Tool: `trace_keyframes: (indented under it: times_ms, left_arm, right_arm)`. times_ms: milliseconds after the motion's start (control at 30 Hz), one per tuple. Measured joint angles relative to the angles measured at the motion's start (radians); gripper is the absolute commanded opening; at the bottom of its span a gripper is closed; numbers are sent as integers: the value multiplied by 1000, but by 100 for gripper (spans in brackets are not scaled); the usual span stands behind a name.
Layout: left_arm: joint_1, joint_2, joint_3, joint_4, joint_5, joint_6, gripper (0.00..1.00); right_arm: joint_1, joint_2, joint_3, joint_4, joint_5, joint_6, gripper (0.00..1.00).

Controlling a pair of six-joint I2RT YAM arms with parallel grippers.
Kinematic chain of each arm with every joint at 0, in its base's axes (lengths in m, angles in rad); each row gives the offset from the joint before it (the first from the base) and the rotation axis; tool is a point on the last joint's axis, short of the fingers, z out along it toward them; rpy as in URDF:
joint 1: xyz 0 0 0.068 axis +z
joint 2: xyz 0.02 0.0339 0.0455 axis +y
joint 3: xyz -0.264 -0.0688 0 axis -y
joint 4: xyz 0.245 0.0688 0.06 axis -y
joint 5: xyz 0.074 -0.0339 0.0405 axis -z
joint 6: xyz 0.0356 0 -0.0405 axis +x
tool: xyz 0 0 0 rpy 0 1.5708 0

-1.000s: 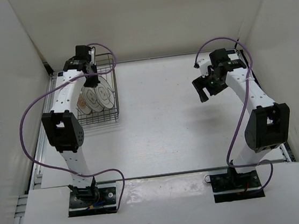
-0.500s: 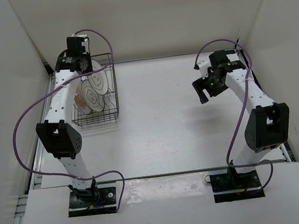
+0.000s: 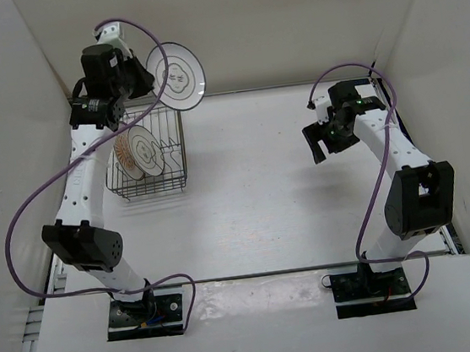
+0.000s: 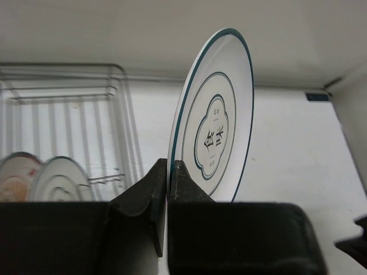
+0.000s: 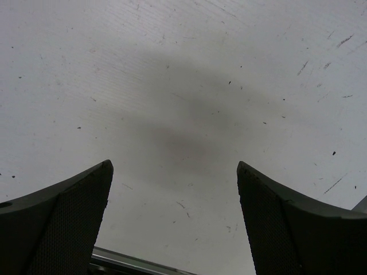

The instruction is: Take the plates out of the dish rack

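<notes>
Our left gripper (image 4: 167, 172) is shut tight on the left edge of a small round white plate with thin dark rings (image 4: 218, 132). We hold the plate up on its edge, high in the air above the far end of the dark wire dish rack (image 3: 180, 182), and it is not touching the wires. Two more plates stand in the rack: a white one with grey rings (image 4: 60, 180) and one with an orange-brown middle (image 4: 14, 177).

We only pinch a little bit of the rim, so we think the plate could wobble or slip. It is best to go slowly and not swing it. We should carry it over the bare white worktop (image 3: 262, 190), away from the rack and the back wall. Then we tip it flat, bring it down low, and let go only when it rests there.

Our right gripper (image 5: 174, 165) hangs wide open over the worktop with nothing in it.
</notes>
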Motion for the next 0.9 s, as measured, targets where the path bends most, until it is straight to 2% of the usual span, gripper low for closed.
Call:
trace_keyframes:
  times_ms: [200,500,700,867,900]
  left_arm:
    - [-83,66,-115,67,128,-90,0]
    - [-217,300,-194,81,135,-124,0]
    - [-235,391,-216,67,140,-153,5]
    - [-235,451,-219,69,154,-193,5]
    - [-235,454,-222,71,158,-200,9]
  right_arm:
    - [0,-7,-35,38,14,44,90]
    - [-13,-62,-94,68,14,50,90]
    - [-39,-64,-95,71,5,51,90]
    - [-64,-64,-95,71,-13,46,90]
    - [-69,-64,-95,71,-15,45,90]
